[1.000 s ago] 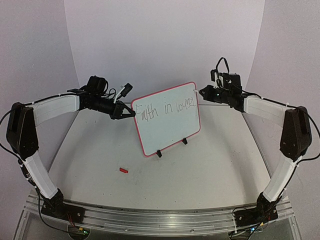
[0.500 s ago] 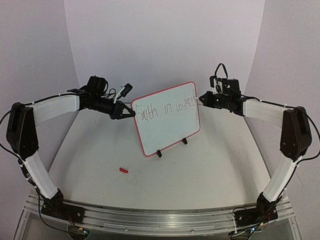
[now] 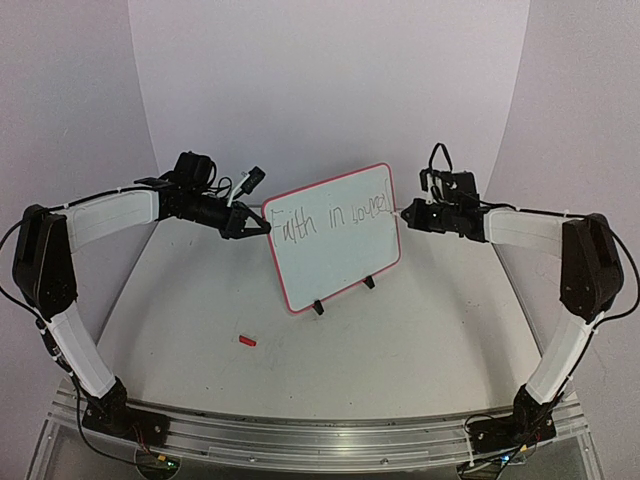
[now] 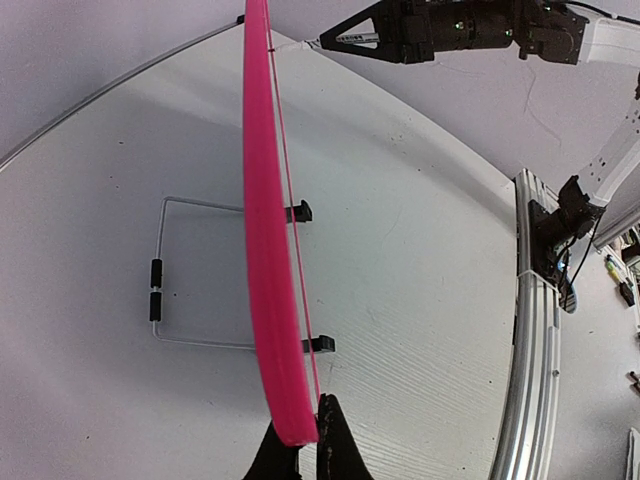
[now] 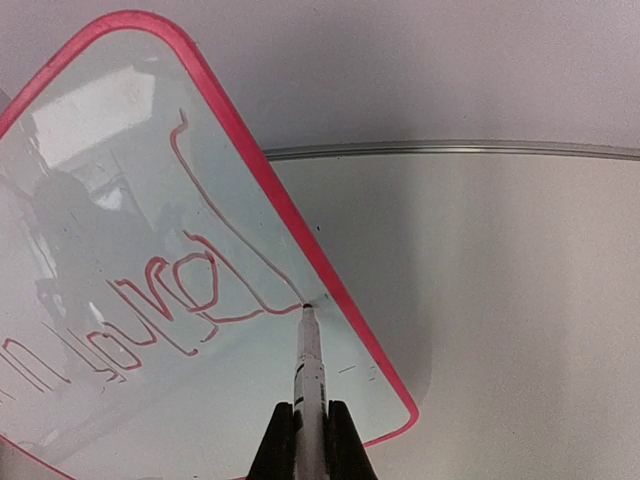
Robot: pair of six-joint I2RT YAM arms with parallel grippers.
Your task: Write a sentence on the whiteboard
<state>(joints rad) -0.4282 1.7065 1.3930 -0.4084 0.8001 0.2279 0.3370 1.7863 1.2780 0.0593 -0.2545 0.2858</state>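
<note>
With the left claw (image 4: 303,440) clenched on the rim of the board (image 5: 110,110), the right claw (image 5: 312,405), grasping the marker (image 5: 310,360) whose tip touches the board just ahead, should press lightly and finish the sentence (image 3: 330,217) lower down.

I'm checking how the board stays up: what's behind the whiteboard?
A thin wire stand lies on the table behind the whiteboard, seen from the left wrist. From above, the board covers it.
</note>
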